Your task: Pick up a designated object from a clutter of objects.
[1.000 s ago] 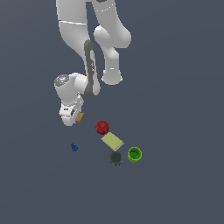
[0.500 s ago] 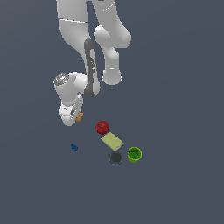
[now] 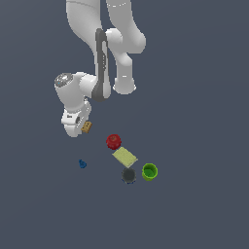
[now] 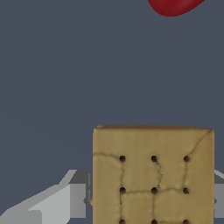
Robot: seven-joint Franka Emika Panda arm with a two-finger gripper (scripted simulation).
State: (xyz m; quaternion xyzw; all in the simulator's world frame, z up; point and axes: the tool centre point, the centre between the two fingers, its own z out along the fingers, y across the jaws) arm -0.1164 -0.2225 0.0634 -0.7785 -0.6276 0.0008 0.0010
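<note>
- No brand, label or readable writing shows on anything here — the only marks are the rows of dark dots and faint crease lines on the tan cracker block (image 4: 153,175).
- In the wrist view my gripper (image 4: 148,201) is clamped on the tan cracker block, with a grey finger (image 4: 65,203) showing on one side of it and a sliver of the other finger at the opposite edge.
- The block's broad dotted face is turned square to my wrist camera, its edges running straight with the frame; it is square, so I can name no long axis.
- In the exterior view the tan cracker block (image 3: 86,127) sits at the tip of my gripper (image 3: 83,128), up and toward the exterior view's left of the red ball (image 3: 113,141), well apart from it.
- Whether the block is clear of the floor I cannot tell.
- The yellow-green flat rectangle (image 3: 125,156) lies just below the red ball, nearly touching it.
- Beyond that rectangle from the red ball sit the dark grey round thing (image 3: 128,175) and the green cup (image 3: 150,171), side by side.
- The tiny blue piece (image 3: 82,164) lies alone — off toward the exterior view's left of the red ball and lower.
- The red ball (image 4: 175,6) shows partly in the wrist view, apart from the block.
</note>
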